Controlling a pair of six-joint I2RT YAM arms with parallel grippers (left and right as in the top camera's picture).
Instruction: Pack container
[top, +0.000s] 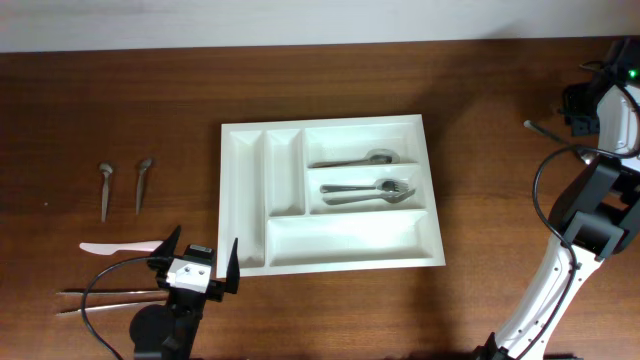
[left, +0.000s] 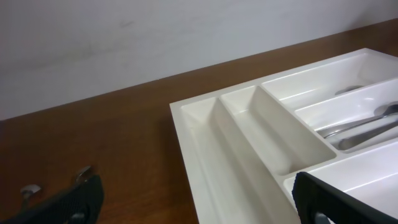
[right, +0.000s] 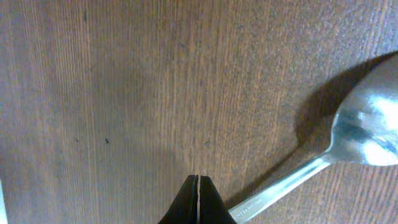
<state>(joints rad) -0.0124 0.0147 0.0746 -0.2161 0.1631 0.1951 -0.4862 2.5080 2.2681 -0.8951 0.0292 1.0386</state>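
My left gripper (top: 201, 258) hangs released, fingers spread wide w/ nothing between them, well above the brown wooden table (top: 120, 110) near its front edge. The container, a large white rectangular plastic cutlery tray (top: 350, 240) w/ five compartments, lies mid-table at approx. 2 o'clock from that hand. Its near-left corner sits below my right-side finger; I can't tell if they touch. In the left wrist view the two narrow compartments run away from me, both bare. The top wide compartment holds a silver metal spoon (top: 360, 159). The middle wide one holds a small bunch of silver metal forks (top: 370, 190). The bottom wide one is bare. At approx. 10 o'clock from my left hand lie two short silver metal spoons (top: 105, 185) side by side, and at 9 o'clock, close by, a white plastic knife (top: 118, 246). My right gripper (right: 197, 196) is far off at the table's right end, clenched, the tips pressed together w/ nothing between them. The tray is well apart from it, at approx. 8 o'clock. A large silver metal spoon (right: 360, 134) lies on the wood just beside those tips, bowl at 2 o'clock, handle running back past the right finger.
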